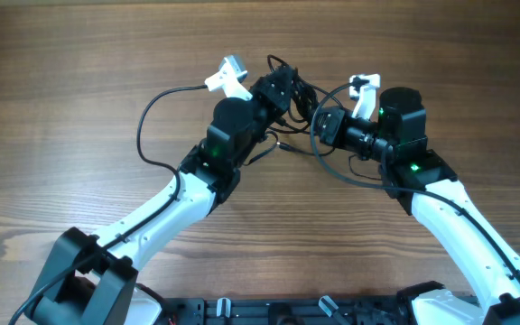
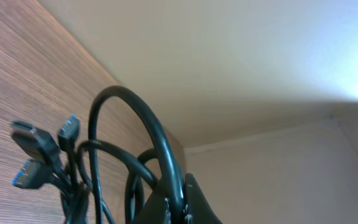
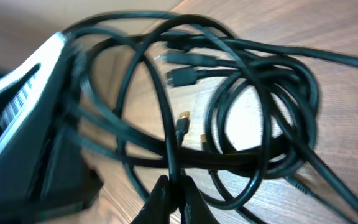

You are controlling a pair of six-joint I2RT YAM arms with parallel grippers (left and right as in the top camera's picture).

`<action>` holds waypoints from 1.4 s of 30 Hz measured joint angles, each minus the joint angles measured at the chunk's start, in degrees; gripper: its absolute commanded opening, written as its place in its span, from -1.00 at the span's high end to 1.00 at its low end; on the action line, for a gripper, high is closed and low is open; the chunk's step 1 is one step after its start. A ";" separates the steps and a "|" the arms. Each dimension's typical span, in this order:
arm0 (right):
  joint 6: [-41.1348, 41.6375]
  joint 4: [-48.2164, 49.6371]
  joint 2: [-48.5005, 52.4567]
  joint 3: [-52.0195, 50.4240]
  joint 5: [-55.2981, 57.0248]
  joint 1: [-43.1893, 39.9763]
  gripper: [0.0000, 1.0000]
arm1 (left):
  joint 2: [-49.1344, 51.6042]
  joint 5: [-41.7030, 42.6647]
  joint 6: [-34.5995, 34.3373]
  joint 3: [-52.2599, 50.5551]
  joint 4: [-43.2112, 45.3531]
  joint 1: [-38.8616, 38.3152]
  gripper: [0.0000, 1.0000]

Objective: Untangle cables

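Note:
The cables [image 1: 301, 97] form a black knotted bundle held above the wooden table between the two arms. My left gripper [image 1: 283, 88] comes in from the left and is shut on one thick strand [image 2: 148, 124], which arches up from its fingertips [image 2: 178, 208]. Plug ends [image 2: 33, 142], some blue inside, hang to its left. My right gripper [image 1: 320, 126] faces it from the right and is shut [image 3: 174, 186] on a thin strand that rises into the coils [image 3: 263, 112]. The left wrist camera's own cable loops out to the left over the table.
The wooden table [image 1: 52, 81] spreads out on all sides. Another cable loop [image 1: 343, 173] hangs below the right wrist. A dark rail with clamps [image 1: 269, 311] runs along the near edge between the arm bases. In the right wrist view the left arm's body [image 3: 27, 124] fills the left side.

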 measured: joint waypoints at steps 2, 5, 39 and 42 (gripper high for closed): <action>-6.29 0.17 -0.02 0.00 -3.08 0.00 0.91 | 0.00 -0.11 0.00 0.00 -0.94 1.20 0.92; -14.03 0.46 0.00 0.07 -7.15 -0.04 0.91 | 0.00 0.81 -0.02 0.00 -1.68 2.84 0.92; 52.02 7.45 5.49 0.11 3.65 2.34 0.54 | 0.00 0.50 -1.11 0.00 2.34 0.42 0.92; 52.68 9.31 6.21 0.11 3.76 2.71 0.59 | 0.00 0.50 -1.14 0.00 2.38 0.42 0.92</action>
